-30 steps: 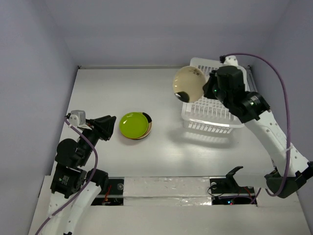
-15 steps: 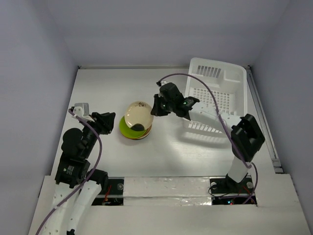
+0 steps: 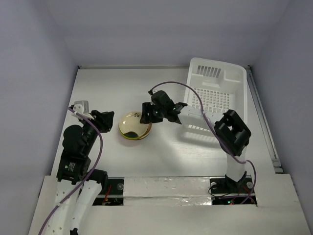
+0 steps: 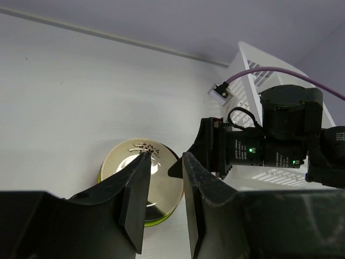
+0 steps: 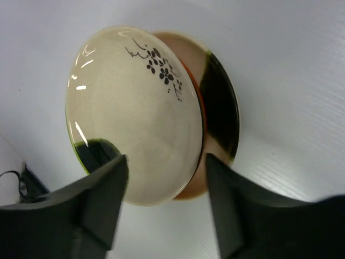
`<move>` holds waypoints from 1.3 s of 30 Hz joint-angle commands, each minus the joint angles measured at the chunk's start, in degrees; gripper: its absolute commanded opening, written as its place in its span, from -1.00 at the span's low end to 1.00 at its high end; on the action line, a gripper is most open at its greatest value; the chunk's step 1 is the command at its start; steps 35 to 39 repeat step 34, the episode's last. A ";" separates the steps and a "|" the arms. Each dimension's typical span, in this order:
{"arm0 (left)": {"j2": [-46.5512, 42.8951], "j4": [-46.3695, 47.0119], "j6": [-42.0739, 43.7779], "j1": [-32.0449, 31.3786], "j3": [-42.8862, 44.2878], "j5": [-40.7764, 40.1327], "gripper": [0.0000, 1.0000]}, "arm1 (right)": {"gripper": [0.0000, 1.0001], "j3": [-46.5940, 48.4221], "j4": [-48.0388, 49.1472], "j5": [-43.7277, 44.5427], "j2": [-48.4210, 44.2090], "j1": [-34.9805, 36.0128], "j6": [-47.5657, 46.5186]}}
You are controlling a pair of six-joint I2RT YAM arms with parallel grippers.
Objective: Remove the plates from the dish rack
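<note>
The right gripper (image 3: 145,114) is spread wide and holds nothing. A round glossy cream plate with a dark flower sprig (image 5: 135,118) lies just ahead of its fingertips on a stack, seemingly untouched. The white slotted plastic dish rack (image 3: 215,93) sits behind the gripper.

Standing here, I can make out no words, numbers or brand marks on anything, from any of the views. The nearest thing to a mark is a small dark painted sprig (image 5: 159,67) of blossoms on the cream plate (image 5: 129,124), and that is a drawing, not lettering. Two small green lights (image 4: 251,150) glow on the right arm (image 4: 285,135) near its wrist, but no writing can be read beside them.
</note>
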 commanded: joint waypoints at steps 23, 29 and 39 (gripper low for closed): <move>-2.93 5.80 0.25 0.54 6.58 2.86 0.50 | -0.43 -34.62 12.15 44.27 -91.38 3.51 -14.38; -2.41 8.17 0.78 0.54 8.80 1.54 0.52 | 0.79 -36.39 7.43 54.64 -98.04 3.51 -12.92; -1.45 8.89 -0.27 0.54 6.25 1.98 0.60 | 0.80 -36.22 3.98 56.06 -92.34 3.51 -10.18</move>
